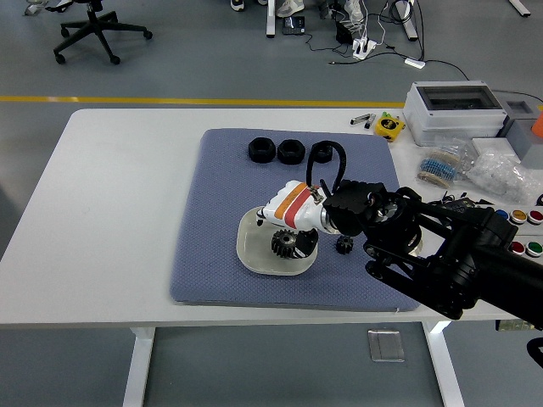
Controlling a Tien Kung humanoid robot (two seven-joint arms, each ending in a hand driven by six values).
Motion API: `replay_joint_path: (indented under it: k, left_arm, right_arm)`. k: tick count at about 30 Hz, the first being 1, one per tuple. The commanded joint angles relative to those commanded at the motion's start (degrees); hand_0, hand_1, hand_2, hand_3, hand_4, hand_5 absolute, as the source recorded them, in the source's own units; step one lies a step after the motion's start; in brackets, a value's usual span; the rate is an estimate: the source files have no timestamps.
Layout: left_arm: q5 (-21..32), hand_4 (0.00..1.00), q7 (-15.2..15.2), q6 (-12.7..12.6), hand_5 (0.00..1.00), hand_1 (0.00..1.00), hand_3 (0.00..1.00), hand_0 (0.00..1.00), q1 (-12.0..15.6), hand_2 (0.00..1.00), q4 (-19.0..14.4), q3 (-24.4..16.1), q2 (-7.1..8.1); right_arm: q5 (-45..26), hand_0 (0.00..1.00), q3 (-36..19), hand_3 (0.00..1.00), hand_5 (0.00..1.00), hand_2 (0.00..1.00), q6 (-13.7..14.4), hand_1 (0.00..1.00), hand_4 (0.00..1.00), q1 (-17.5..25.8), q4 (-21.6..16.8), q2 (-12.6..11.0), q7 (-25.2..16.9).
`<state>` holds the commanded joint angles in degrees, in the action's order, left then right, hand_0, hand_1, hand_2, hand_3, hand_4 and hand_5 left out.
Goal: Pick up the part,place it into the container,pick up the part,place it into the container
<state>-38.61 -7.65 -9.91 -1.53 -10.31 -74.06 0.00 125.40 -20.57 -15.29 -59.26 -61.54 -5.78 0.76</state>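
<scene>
My right hand (293, 231), white with orange and red stripes, reaches from the right over the pale square dish (253, 254) in the middle of the blue mat (212, 220). Its fingers are open beside a large black gear (284, 244), which sits low in the dish, its metal hub facing up. A small black gear (344, 245) lies on the mat just right of the dish, beside my forearm. My left arm does not show.
Three black nut-like parts (261, 150), (291, 151), (321, 153) stand in a row at the mat's far edge. A grey box (450, 106), a yellow object (389, 125), bagged parts (501, 170) and coloured buttons (526, 248) crowd the table's right side.
</scene>
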Motion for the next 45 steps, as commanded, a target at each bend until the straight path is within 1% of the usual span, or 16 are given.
replay_joint_path:
  k: [1,6,7,10,12,13,16,24,25,30,31,36,37,42,43,45]
  left_arm:
    - [0.02,0.576,0.00,0.00,0.734,0.835,0.622,0.874,0.02,0.856,0.00,0.04,0.00]
    - [0.41,0.576,0.15,-0.03,0.734,0.835,0.622,0.874,0.14,0.856,0.00,0.27,0.00]
    - [0.35,0.576,0.16,-0.03,0.732,0.834,0.622,0.874,0.16,0.853,0.00,0.21,0.00]
    - [0.10,0.576,0.18,-0.06,0.732,0.834,0.622,0.874,0.30,0.853,0.00,-0.07,0.00]
    - [0.11,0.576,0.18,-0.04,0.732,0.834,0.622,0.874,0.37,0.853,0.00,-0.08,0.00]
    - [0.08,0.574,0.17,-0.04,0.730,0.834,0.621,0.874,0.42,0.854,0.00,-0.09,0.00]
    - [-0.03,0.574,0.09,-0.01,0.730,0.834,0.621,0.874,0.56,0.854,0.00,-0.15,0.00]
    - [-0.17,0.572,-0.07,-0.02,0.725,0.834,0.622,0.874,0.78,0.854,0.00,-0.23,0.00]
    - [-0.20,0.571,-0.07,-0.01,0.725,0.834,0.621,0.874,0.80,0.854,0.00,-0.27,0.00]
    - [-0.34,0.571,-0.11,0.03,0.725,0.834,0.621,0.874,0.88,0.854,0.00,-0.37,0.00]
    - [-0.29,0.570,-0.11,0.03,0.724,0.834,0.621,0.873,0.86,0.856,0.00,-0.31,0.00]
    - [-0.27,0.570,-0.16,0.09,0.724,0.834,0.621,0.873,0.69,0.856,0.00,-0.25,0.00]
    - [-0.32,0.568,-0.17,0.10,0.723,0.835,0.620,0.873,0.68,0.856,0.00,-0.30,0.00]
    - [-0.36,0.568,-0.23,0.10,0.723,0.835,0.620,0.873,0.61,0.856,0.00,-0.34,0.00]
    - [-0.28,0.568,-0.23,0.11,0.723,0.834,0.619,0.873,0.59,0.855,0.00,-0.27,0.00]
    - [-0.24,0.568,-0.23,0.10,0.723,0.834,0.619,0.873,0.53,0.855,0.00,-0.30,0.00]
  right_arm:
    - [-0.12,0.694,-0.20,0.932,0.181,0.855,-0.13,0.756,0.998,0.02,-0.18,-0.17,-0.06]
    - [-0.98,0.694,-3.38,0.932,0.181,0.855,-2.06,0.756,0.998,0.67,-2.32,-2.66,-0.05]
    - [-1.11,0.682,-4.07,0.852,0.180,0.797,-2.53,0.733,0.998,0.83,-2.74,-3.34,-0.01]
    - [-1.49,0.682,-5.65,0.852,0.180,0.797,-3.59,0.733,0.998,1.70,-3.73,-5.59,0.31]
    - [-1.65,0.682,-5.99,0.852,0.180,0.797,-3.77,0.733,0.998,2.32,-3.73,-6.77,0.38]
    - [-1.68,0.645,-6.05,0.795,0.180,0.756,-3.97,0.696,0.998,2.69,-3.38,-7.34,0.37]
    - [-1.70,0.645,-6.48,0.795,0.180,0.756,-4.17,0.696,0.998,3.83,-2.04,-8.23,0.45]
    - [-2.52,0.619,-8.07,0.767,0.176,0.738,-3.28,0.672,0.998,6.36,1.14,-9.06,0.67]
    - [-2.77,0.595,-8.31,0.671,0.166,0.712,-3.16,0.649,0.959,6.66,1.44,-9.17,0.73]
    - [-4.15,0.595,-8.49,0.671,0.166,0.712,-2.26,0.649,0.959,7.79,2.41,-9.21,0.70]
    - [-4.54,0.556,-8.37,0.593,0.134,0.615,-1.94,0.583,0.867,7.91,2.79,-9.09,0.70]
    - [-6.62,0.556,-8.39,0.593,0.134,0.615,-1.23,0.583,0.867,8.24,4.53,-8.54,0.95]
    - [-6.76,0.516,-8.41,0.510,0.053,0.518,-1.05,0.484,0.700,8.21,4.53,-8.49,0.98]
    - [-7.58,0.516,-8.49,0.510,0.053,0.518,0.39,0.484,0.700,8.09,4.67,-8.17,1.05]
    - [-7.79,0.491,-8.43,0.484,0.032,0.495,0.42,0.454,0.615,8.12,4.91,-8.10,1.11]
    - [-8.19,0.491,-8.29,0.484,0.032,0.495,0.33,0.454,0.615,8.25,5.34,-8.02,1.27]
